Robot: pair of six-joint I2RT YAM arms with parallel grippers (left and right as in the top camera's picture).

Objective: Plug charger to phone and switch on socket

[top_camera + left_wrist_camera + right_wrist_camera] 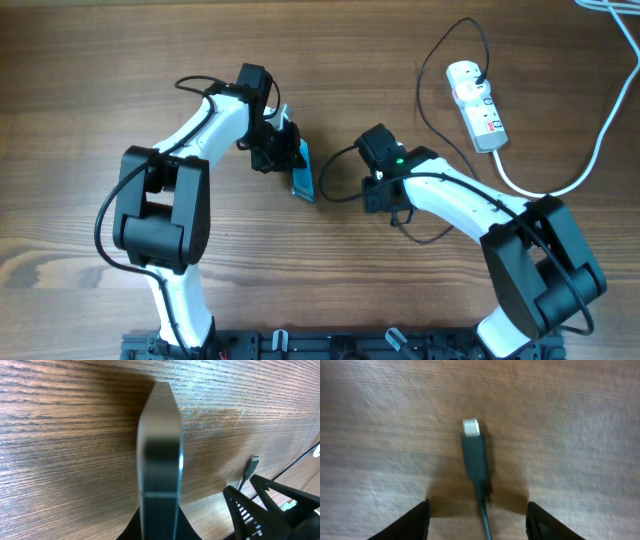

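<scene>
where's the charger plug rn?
Just right of the phone, which the left pincer holds on edge. In the right wrist view the charger plug sits just ahead of the open right pincer.

**Phone on edge, plug loose on the worktop**

The white socket [476,105], with small red switches on top, lies slanted on the worktop [100,60]. The black charger [474,455] runs into its far end. Well left of the socket, the phone [303,178] stands tilted on its thin edge, showing teal. The charger's metal-tipped plug lies between socket and phone, nearer the phone.
</scene>
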